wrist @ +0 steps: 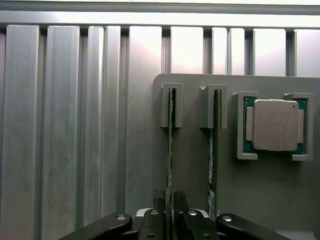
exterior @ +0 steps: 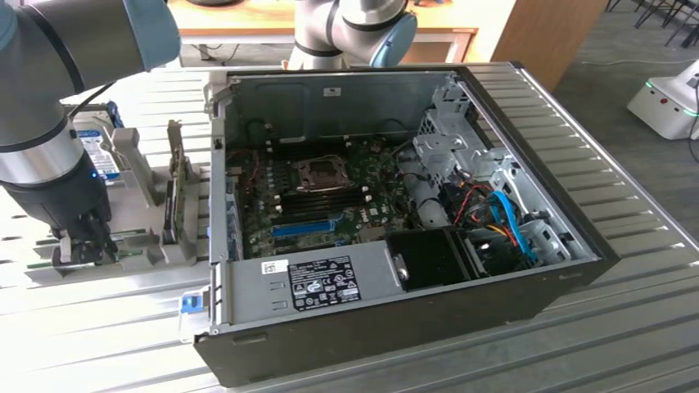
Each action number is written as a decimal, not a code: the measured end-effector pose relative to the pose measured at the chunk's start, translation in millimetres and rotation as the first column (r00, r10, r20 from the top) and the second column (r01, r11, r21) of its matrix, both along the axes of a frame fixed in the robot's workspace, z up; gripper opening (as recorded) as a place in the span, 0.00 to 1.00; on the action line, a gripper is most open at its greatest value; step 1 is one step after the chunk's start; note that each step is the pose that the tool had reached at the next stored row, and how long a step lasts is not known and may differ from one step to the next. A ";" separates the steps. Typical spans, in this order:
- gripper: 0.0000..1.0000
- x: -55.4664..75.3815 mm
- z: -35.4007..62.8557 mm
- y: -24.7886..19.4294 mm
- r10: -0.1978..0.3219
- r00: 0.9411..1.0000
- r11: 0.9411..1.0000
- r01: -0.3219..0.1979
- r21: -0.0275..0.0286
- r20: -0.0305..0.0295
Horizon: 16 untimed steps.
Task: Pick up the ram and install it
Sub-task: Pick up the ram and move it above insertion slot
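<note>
In the wrist view the ram stands on edge in a slotted grey holder, seen as a thin green strip. My gripper is shut on its near end, with one dark finger pressed against each face. A second green stick stands in the neighbouring slot, untouched. In the exterior view my gripper is down at the holder on the exterior view's left, beside the open computer case. The motherboard lies bare inside the case.
A processor chip sits in the holder's corner brackets beyond the two sticks. A hard drive and a dark card stand upright in the holder. The case holds a blue slot, cables and a fan. Another arm's base is behind the case.
</note>
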<state>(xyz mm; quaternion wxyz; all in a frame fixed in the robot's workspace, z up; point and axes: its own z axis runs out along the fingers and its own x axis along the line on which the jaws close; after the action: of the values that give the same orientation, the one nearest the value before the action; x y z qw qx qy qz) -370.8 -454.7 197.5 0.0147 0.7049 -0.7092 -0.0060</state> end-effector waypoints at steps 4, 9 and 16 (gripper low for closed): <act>0.21 0.0 0.0 0.0 0.000 1.000 1.000 0.000 0.000 0.000; 0.20 0.0 0.0 0.0 0.000 1.000 1.000 0.000 0.000 0.000; 0.12 0.0 0.0 0.0 0.000 1.000 1.000 0.000 0.000 0.000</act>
<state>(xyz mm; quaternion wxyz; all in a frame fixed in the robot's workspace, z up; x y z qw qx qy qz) -370.8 -454.7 197.5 0.0146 0.7048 -0.7092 -0.0060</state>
